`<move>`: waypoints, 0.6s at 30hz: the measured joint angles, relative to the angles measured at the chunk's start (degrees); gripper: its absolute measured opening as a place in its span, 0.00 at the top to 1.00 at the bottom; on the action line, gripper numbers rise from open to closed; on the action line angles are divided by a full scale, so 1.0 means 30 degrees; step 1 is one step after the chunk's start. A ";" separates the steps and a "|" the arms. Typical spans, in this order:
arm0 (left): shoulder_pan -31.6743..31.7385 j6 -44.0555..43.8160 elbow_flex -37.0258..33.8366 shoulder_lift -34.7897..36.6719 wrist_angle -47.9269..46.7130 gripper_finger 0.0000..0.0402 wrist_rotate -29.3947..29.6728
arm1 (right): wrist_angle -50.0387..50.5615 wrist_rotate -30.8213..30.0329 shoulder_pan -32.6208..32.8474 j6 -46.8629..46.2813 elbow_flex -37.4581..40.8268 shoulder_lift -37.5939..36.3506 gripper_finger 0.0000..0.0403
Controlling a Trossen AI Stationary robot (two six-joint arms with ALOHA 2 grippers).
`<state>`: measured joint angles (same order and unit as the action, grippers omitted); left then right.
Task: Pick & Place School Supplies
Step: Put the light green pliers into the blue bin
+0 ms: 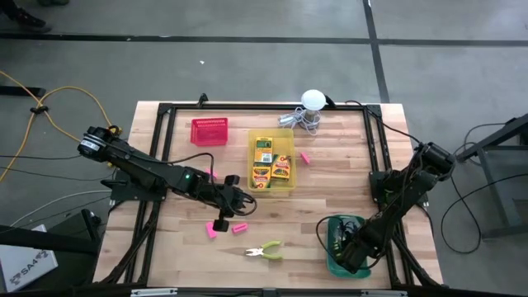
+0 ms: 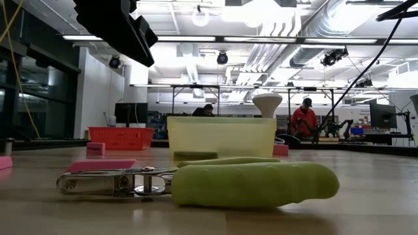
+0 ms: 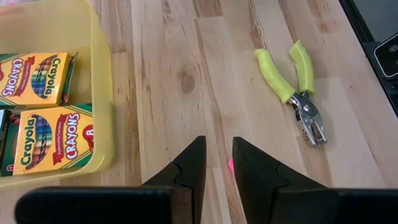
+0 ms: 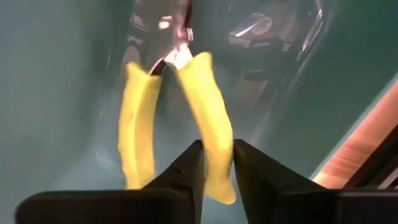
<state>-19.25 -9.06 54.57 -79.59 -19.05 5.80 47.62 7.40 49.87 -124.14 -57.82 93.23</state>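
Right gripper: down inside the green bin, fingers astride one handle of a yellow-handled tool; grip or release, cannot tell. Left gripper: jaws slightly parted, empty, over a pink eraser beside the yellow bin of crayon boxes. A second tool lies on the table.

The left arm reaches from nine o'clock toward the middle of the surface, its left gripper pointing down toward four o'clock, its fingers a narrow gap apart with nothing between them. The right arm folds back from three o'clock toward five o'clock, its right gripper lowered, its fingers parted narrowly on either side of a yellow handle.
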 joint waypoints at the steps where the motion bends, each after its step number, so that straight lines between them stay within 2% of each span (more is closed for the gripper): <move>1: 0.0000 0.0000 0.0000 0.0000 0.0000 0.81 0.0000 | -0.0001 0.0007 0.0000 0.0005 0.0000 0.0000 0.80; 6: 0.0000 0.0004 0.0000 0.0004 -0.0007 0.81 0.0000 | -0.0008 0.0007 0.0000 0.0325 0.0000 -0.0007 0.75; 18: 0.0000 0.0007 0.0000 0.0002 -0.0007 0.81 0.0000 | -0.0009 0.0015 0.0000 0.0335 0.0000 -0.0007 0.76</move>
<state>-19.25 -9.04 54.57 -79.59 -19.07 5.80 47.59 7.44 49.87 -123.13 -57.82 93.21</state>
